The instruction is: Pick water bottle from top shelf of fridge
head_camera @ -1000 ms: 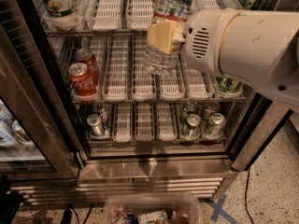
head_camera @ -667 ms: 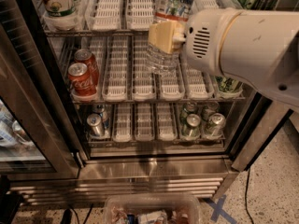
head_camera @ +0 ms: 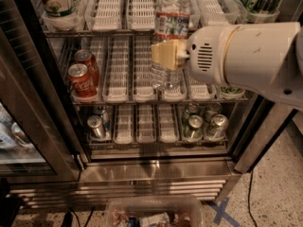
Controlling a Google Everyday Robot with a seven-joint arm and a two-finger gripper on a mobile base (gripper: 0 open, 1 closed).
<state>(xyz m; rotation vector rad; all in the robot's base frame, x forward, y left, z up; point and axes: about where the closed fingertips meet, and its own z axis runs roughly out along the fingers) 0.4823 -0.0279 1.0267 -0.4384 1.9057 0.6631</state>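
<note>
Camera view into a tall stainless-steel glass-door fridge (head_camera: 151, 171): the white arm's gripper (head_camera: 166, 56), tan pads clamped on a clear ribbed plastic water bottle with a reddish-and-green label (head_camera: 171, 25), holds it upright just in front of the wire top shelf with white slotted trays (head_camera: 113, 13), right of two red soda cans (head_camera: 81, 77).

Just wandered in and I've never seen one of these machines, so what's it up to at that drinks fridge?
A robot arm reaches into the fridge from the right. Its tool is clamped on the clear water bottle. The bottle hangs in front of the racks with its base below the front rail of the top shelf, so it seems to be lifted off that shelf. The red cans sit on the rack below.
</note>
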